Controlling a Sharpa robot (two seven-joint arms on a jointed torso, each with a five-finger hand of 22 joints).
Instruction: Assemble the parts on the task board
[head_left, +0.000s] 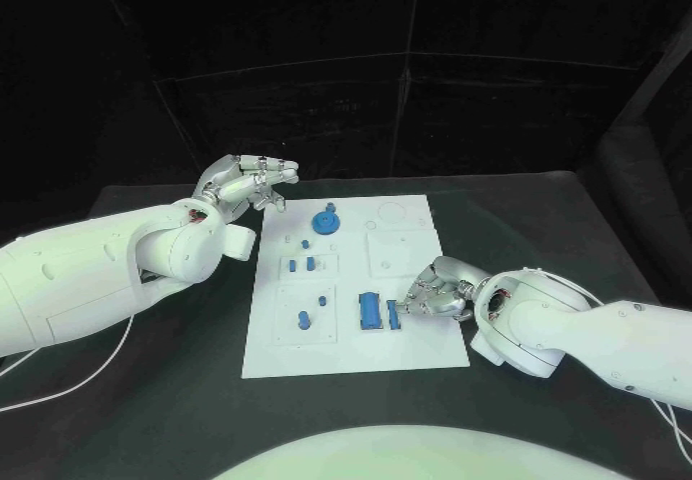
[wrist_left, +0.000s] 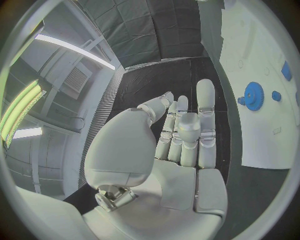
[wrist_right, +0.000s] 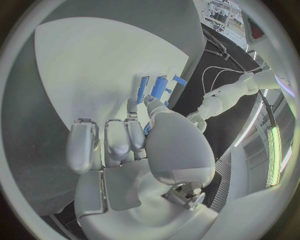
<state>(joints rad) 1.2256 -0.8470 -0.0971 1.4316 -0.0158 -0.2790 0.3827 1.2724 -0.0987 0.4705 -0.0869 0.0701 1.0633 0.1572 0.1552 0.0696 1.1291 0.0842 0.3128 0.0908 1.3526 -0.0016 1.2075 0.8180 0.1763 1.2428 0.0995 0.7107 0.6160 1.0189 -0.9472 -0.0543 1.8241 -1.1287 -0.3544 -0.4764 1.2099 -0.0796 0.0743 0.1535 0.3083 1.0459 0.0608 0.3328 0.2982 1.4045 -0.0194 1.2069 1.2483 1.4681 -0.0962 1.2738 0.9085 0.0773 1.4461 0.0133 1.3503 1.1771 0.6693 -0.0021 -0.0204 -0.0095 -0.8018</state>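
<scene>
Right robot hand (head_left: 436, 290) — curled (on board)

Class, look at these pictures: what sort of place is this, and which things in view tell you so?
Probably a robotics test lab. Two white arms with silver hands, left hand and right hand, work over a white task board with blue parts on a black table, dark panels behind.

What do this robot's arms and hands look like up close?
Both arms are bulky, smooth white shells with rounded joints and thin white cables trailing beside them. The left hand and right hand are silver metal, with pale rounded finger pads and segmented fingers.
</scene>
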